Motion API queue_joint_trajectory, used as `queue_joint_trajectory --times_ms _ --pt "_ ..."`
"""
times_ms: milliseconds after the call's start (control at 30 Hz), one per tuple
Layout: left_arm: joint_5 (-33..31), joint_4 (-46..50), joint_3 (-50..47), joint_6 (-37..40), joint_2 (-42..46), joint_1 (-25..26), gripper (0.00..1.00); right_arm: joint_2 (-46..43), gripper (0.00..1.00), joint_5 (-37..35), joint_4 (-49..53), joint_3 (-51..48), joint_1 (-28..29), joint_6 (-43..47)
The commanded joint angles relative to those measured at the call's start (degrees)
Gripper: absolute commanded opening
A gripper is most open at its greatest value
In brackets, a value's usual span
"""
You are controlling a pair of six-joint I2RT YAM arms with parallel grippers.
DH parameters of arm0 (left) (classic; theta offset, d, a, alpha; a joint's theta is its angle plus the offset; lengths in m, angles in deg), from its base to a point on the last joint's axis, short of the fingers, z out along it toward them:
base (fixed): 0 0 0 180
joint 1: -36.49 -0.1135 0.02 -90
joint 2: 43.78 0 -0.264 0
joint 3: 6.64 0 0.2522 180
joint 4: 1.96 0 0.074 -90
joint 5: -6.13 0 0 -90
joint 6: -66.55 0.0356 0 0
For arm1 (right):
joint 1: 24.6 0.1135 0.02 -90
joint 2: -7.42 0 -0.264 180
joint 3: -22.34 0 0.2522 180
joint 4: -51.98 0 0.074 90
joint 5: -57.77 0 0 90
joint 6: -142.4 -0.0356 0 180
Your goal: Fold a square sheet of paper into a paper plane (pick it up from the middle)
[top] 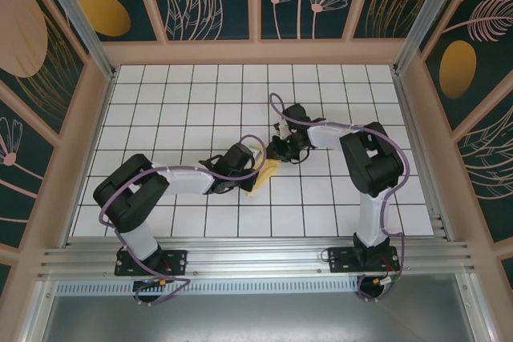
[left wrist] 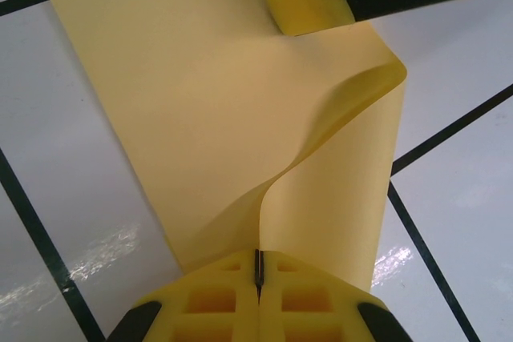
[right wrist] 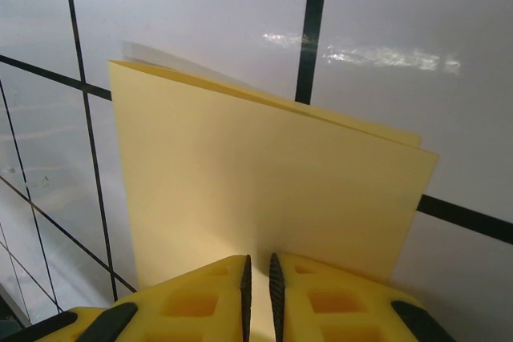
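The two arms are meeting near the middle of the tiled table [top: 192, 94], and the sheet of paper [top: 265, 175] is sitting between them, just in front of the left gripper [top: 245, 167] and below the right gripper [top: 280, 150].

Seen from the left wrist, the left gripper [left wrist: 258, 255] is pinching one edge of the sheet of paper [left wrist: 200, 110] with its jaws pressed fully together. Beyond that pinch the paper is bulging up in a soft wave, and its far corner is curling under something dark that I am taking for the other arm.

Seen from the right wrist, the right gripper [right wrist: 259, 260] is standing narrow, with a slim gap between its pads. The sheet of paper [right wrist: 264, 174] is lying doubled over here, two layers with their far edges not quite matching, and its near edge is running into that gap. I cannot tell whether the pads are actually gripping it.

What is worrying me is the bulge. If the grippers are pushing toward each other, the wave could buckle into a stray crease. If they are pulling apart, a sheet this thin could tear at the pinch. If the right side is loose, the layers could slide, and the offset edges would be pressed into a crooked fold.
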Motion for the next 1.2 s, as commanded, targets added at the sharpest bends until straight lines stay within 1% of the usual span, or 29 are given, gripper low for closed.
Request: queue_joint_trajectory --times_ms 0,67,167,267,333,400,500,533,600,700,933,1167 --pt "-0.5 0.7 -0.7 0.5 -1.9 -0.5 0.02 -4.8 0.2 -5.1 1.1 -0.1 -0.2 -1.8" --pt "-0.8 0.7 -0.7 0.7 -1.7 -0.4 0.02 -8.3 0.21 -6.1 -0.3 -1.5 -0.7 -3.3" --pt "-0.6 0.6 -0.6 0.8 -1.9 -0.4 0.02 -13.8 0.21 -5.9 -4.1 -6.2 -1.1 -5.6" --pt "-0.4 0.6 -0.5 1.0 -1.9 -0.4 0.02 -18.0 0.17 -3.9 -7.9 -12.1 -0.9 -8.7" --pt "-0.4 0.4 -0.5 1.1 -2.1 -0.4 0.02 -20.3 0.15 -0.3 -13.0 -16.8 -0.4 -11.7" --pt "-0.3 0.7 -0.4 1.3 -2.1 -0.4 0.02 -21.5 0.13 1.1 -16.2 -19.8 0.4 -14.4" --pt "0.0 0.7 -0.4 1.3 -2.2 -0.4 0.02 -21.3 0.1 2.8 -20.0 -21.4 2.4 -17.2" --pt "0.0 0.8 -0.4 1.4 -2.2 -0.4 0.02 -21.0 0.1 2.5 -20.3 -21.3 2.5 -17.6" --pt "0.0 0.7 -0.4 1.4 -2.2 -0.4 0.02 -19.7 0.09 2.1 -20.4 -20.9 4.8 -18.1" --pt "0.0 0.9 -0.3 1.5 -2.3 -0.4 0.02 -17.7 0.09 2.0 -21.2 -20.4 6.0 -18.8" --pt "-0.1 0.9 -0.4 1.4 -2.2 -0.4 0.02 -13.2 0.09 2.4 -21.1 -18.6 7.1 -18.7" --pt "-0.4 1.7 0.0 1.9 -2.2 -0.4 0.02 -11.7 0.09 1.5 -21.1 -19.2 7.1 -18.3"
